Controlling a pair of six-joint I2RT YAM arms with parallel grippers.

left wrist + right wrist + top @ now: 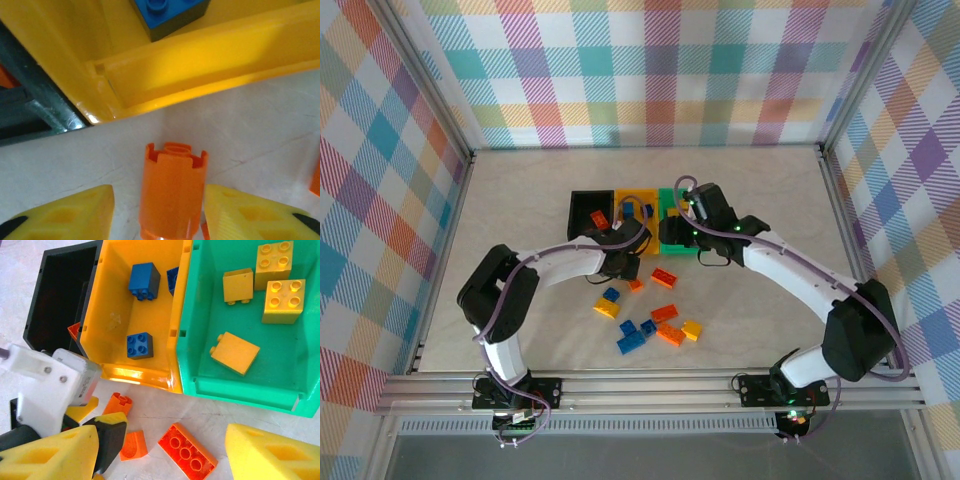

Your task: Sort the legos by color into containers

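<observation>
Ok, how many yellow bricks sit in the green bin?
4 yellow bricks in the green bin: two studs-up at the far end, one on its side beside them, one mid-floor. Right edge cropped; more may hide.

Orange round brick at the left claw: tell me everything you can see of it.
The orange round brick is a glossy plastic cylinder. Its far end is notched like a crown around a hollow centre stud. It sits between the yellow fingers of the open left claw, over the table, just outside the yellow bin and apart from its wall. There is a clear gap to one finger. The other finger is at its edge, and contact there is unclear.
</observation>
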